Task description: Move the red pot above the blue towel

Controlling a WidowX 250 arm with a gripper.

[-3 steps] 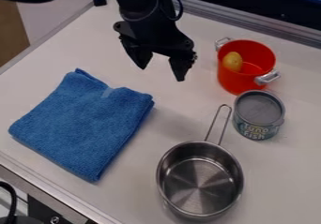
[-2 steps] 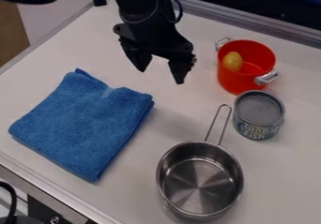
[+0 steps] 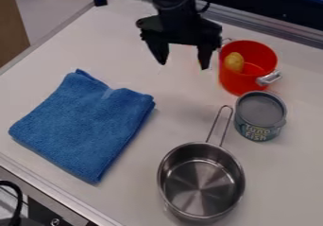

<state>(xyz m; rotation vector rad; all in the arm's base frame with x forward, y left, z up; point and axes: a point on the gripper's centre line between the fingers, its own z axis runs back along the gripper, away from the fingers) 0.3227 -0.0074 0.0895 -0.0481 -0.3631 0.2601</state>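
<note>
Two jaws spread near red pot [image 3: 230,81] | can [image 3: 260,116] just beside pot | gap between blue towel [image 3: 83,126], saucepan [image 3: 201,185]

On my feed I count five things on the desk [image 3: 164,90]: one red pot [image 3: 230,82], one yellow potato-like piece [image 3: 234,62] inside it, one blue towel [image 3: 82,126], one tin [image 3: 261,108] and one steel saucepan [image 3: 202,185]. By kind, I get two cooking vessels, one cloth, one tin and one food-like piece.
</note>
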